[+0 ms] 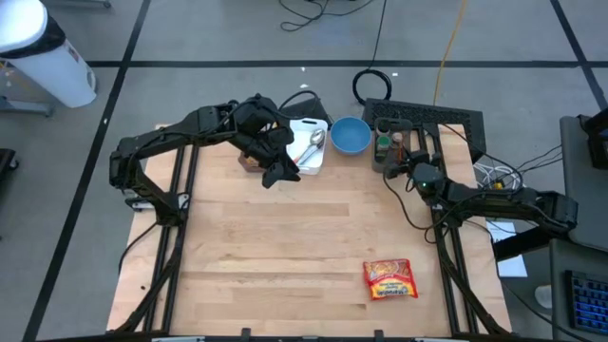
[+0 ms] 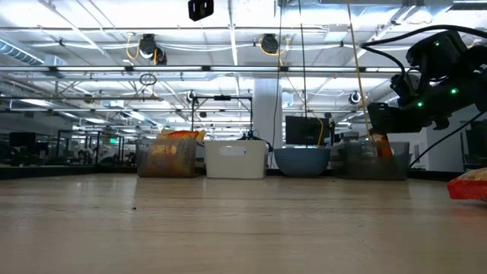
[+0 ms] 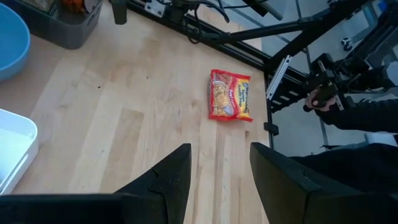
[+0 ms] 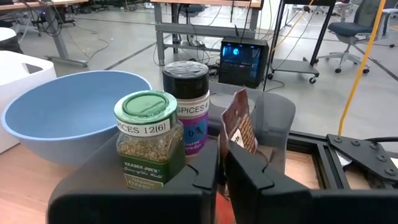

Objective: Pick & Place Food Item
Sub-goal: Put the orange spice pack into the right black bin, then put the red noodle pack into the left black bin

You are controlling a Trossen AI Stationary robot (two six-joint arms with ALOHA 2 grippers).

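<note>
A red-and-yellow noodle packet (image 1: 389, 278) (image 3: 231, 94) lies flat on the wooden table near its front right. My right gripper (image 1: 393, 171) (image 4: 222, 163) reaches nearly level into a grey bin (image 4: 273, 118) at the back right and is shut on a brown food packet (image 4: 239, 127). Beside the packet, two spice jars stand in the bin: one with a green lid (image 4: 146, 140), one with a dark lid (image 4: 186, 106). My left gripper (image 1: 282, 174) (image 3: 221, 165) hangs open over the back left of the table, slanting down toward the noodle packet, with nothing between its fingers. My right gripper pinches the brown packet's upper part between its two fingers. The fingers come at it nearly level, from the table's near right side. The packet reaches down below the fingers, inside the bin; what its lower end rests on is hidden by the gripper.
A blue bowl (image 1: 350, 136) and a white tray (image 1: 309, 142) holding a spoon stand along the back edge, left of the bin. A clear container (image 2: 167, 156) with snacks stands farther left. A black computer case stands behind the bin. Bare wood (image 1: 285, 247) spans the table's middle.
</note>
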